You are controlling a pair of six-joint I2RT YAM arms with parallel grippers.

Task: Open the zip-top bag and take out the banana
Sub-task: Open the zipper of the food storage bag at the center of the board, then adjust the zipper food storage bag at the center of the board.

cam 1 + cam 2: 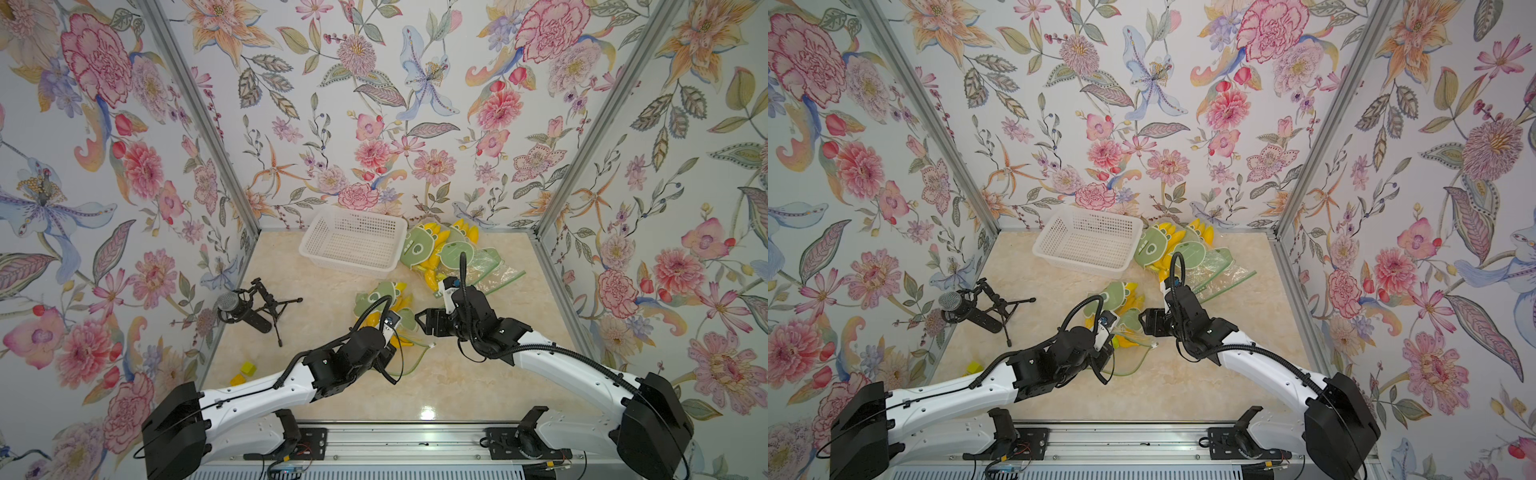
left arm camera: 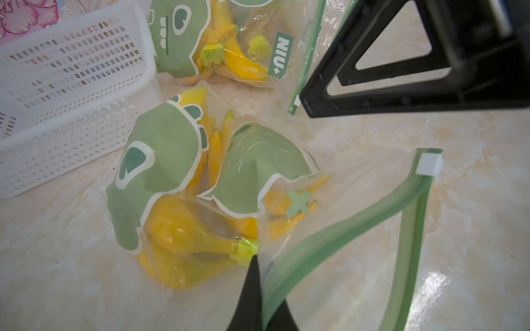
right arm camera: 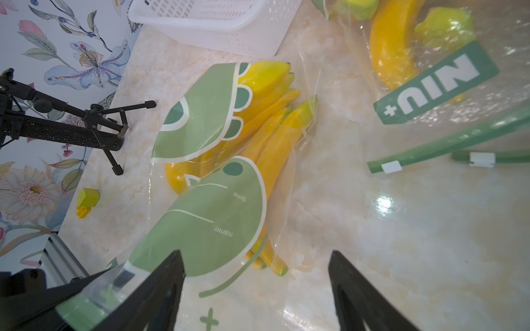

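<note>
Zip-top bag [image 2: 172, 160] near basket [image 2: 71, 94]: seemingly unzipped, clamped at its rim in left gripper [image 2: 265, 289]. Right gripper [image 3: 255, 266] apart. Next: reach inside, pinch banana [image 2: 183, 232].

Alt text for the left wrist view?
The left gripper pinches the green zip strip of a clear bag of bananas, its mouth open and the white slider at the strip's far end. The right gripper hangs beyond it; a white basket and a second bag lie behind.
</note>
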